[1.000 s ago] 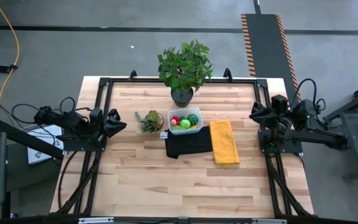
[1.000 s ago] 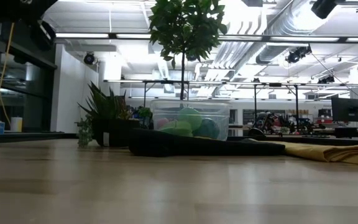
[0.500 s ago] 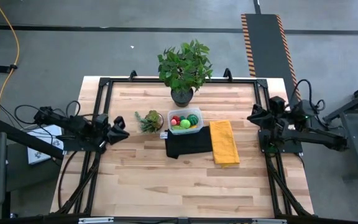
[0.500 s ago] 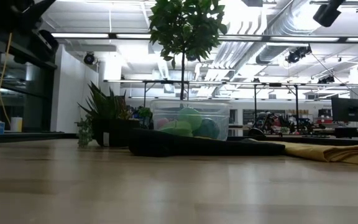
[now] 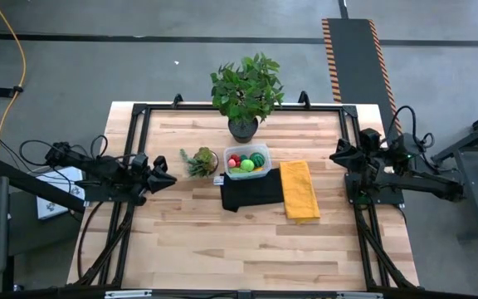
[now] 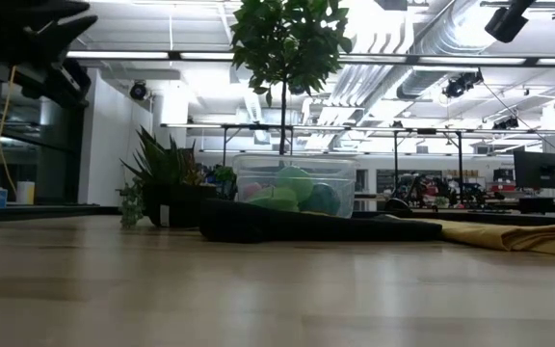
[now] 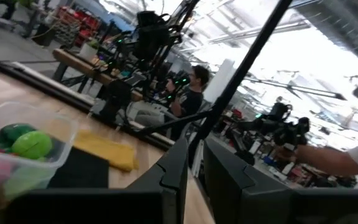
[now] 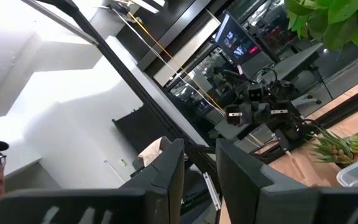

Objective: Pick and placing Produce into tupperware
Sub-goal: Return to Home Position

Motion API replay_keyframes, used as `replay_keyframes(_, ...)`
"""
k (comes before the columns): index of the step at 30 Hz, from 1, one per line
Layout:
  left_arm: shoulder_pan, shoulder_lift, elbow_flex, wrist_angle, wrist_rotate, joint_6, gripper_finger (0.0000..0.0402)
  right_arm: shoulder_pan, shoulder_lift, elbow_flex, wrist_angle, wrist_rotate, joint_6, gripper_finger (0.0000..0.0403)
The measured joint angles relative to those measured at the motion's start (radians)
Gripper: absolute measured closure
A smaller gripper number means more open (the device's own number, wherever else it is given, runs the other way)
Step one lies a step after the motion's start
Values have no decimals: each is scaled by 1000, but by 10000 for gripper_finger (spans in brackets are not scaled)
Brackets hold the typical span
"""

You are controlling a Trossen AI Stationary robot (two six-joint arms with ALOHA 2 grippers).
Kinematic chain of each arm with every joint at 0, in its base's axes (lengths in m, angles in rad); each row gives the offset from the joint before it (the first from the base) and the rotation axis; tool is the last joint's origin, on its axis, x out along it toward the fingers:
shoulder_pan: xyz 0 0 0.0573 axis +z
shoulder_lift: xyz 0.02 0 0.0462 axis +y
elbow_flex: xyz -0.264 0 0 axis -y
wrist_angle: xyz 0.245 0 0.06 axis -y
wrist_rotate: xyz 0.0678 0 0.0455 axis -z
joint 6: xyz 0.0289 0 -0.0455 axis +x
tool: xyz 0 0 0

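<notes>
Pale wood-plank table: small clear plastic tupperware box sits mid-table, red and green toy produce inside. I read the step as return-to-home. Left gripper and right gripper at opposite table edges, fingers slightly parted, empty. Next: park arms, no pick req'd.

A spiky plant in a round pot sits nearest the left gripper. A yellow cloth lies toward the right gripper, touching a black folded cloth. A leafy potted plant stands at the tabletop edge.
</notes>
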Motion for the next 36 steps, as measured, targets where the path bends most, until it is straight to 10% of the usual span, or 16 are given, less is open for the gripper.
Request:
replay_keyframes(27, -1, 0, 1, -5, -35, -6, 360, 2, 3, 1, 55, 101, -124, 318)
replay_keyframes(36, -2, 0, 2, 131, 267, 229, 360, 11, 24, 1, -11, 16, -232, 318)
